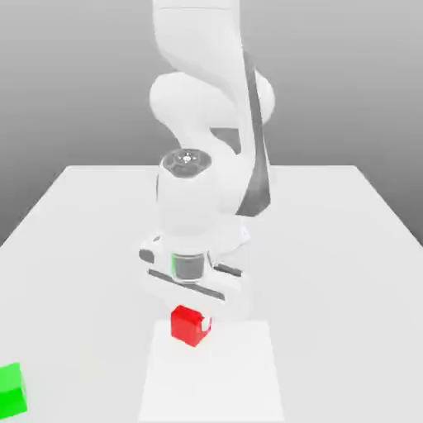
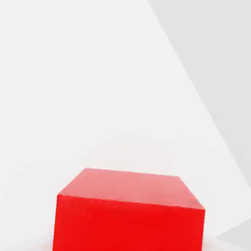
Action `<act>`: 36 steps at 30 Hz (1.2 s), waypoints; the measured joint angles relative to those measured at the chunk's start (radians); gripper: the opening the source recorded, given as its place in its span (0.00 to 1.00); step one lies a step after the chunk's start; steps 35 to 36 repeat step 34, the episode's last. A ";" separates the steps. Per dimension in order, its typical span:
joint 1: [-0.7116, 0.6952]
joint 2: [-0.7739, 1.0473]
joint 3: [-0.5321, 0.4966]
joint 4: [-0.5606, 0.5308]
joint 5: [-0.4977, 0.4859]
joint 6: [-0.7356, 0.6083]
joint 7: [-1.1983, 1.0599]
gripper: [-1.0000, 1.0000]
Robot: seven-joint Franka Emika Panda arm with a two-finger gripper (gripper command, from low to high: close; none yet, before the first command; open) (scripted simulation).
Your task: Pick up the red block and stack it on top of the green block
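Looking at what is hidden first, we find the red block [image 1: 188, 325] partly covered by a pale fingertip in the exterior view, and in the hand view its near side is cut off by the picture's border. The green block [image 1: 11, 392] is cropped too, by the exterior view's left edge, low down, so we see only part of it. The white arm [image 1: 190, 99] washes into the pale table [image 1: 330, 273], and the outline of its lower hand is hard for us to follow. We see the gripper [image 1: 197, 324] closed on the red block, its fingers set against opposite sides. The block sits at the far edge of a white square [image 1: 213, 372] on the table, well apart from the green block, and turned at an angle to that square; we cannot tell whether its underside touches the surface. The arm bends over and comes down from above, the hand pointing at the table, its wide body slanting lower toward the exterior view's right, with dark strips along its side.
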 joint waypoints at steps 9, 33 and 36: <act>-0.018 -0.185 -0.016 0.049 0.081 -0.234 0.001 0.00; -0.253 0.291 -0.200 0.682 0.176 -0.402 0.387 1.00; -0.253 0.291 -0.200 0.682 0.176 -0.402 0.387 1.00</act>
